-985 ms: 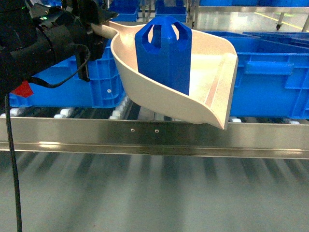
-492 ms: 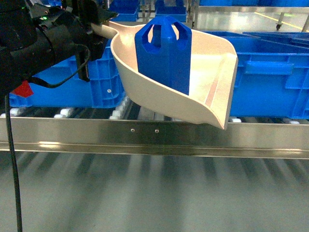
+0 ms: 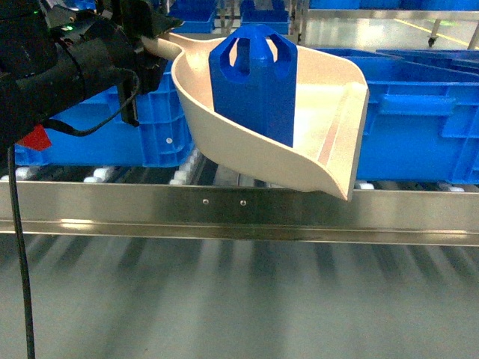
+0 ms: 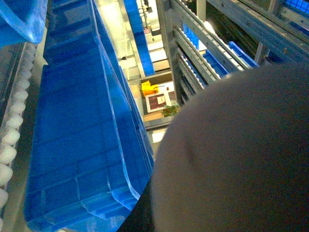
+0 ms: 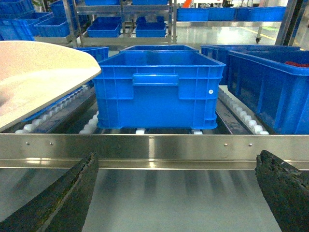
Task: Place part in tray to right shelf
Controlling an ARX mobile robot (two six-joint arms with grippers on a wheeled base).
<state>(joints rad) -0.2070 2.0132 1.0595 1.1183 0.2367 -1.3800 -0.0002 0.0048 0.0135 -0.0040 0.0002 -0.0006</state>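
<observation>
Nearest the head camera, the stainless-steel shelf with its shiny flat front rail and white rollers runs across the view, below and right of the left pincer. That pincer (mostly hidden behind black arm housing and cable) looks clenched on the narrow end of the pale beige dustpan-shaped tray. The tray hangs out to the pincer's right, tilted, its front lip dipping toward the rail without quite touching it, as far as I can tell. The small bright-blue plastic part with a domed, pierced top stands inside the tray, leaning on the back wall.

Change over the last second: essentially none. Tray, part and arm match the earlier head frames, so this reads as a hold before the tip-out; the part is not yet on the shelf.

The right pincer is released, jaws spread wide, empty, hovering before the rail. Beyond it sits a large blue ribbed crate on the rollers, more crates behind.
</observation>
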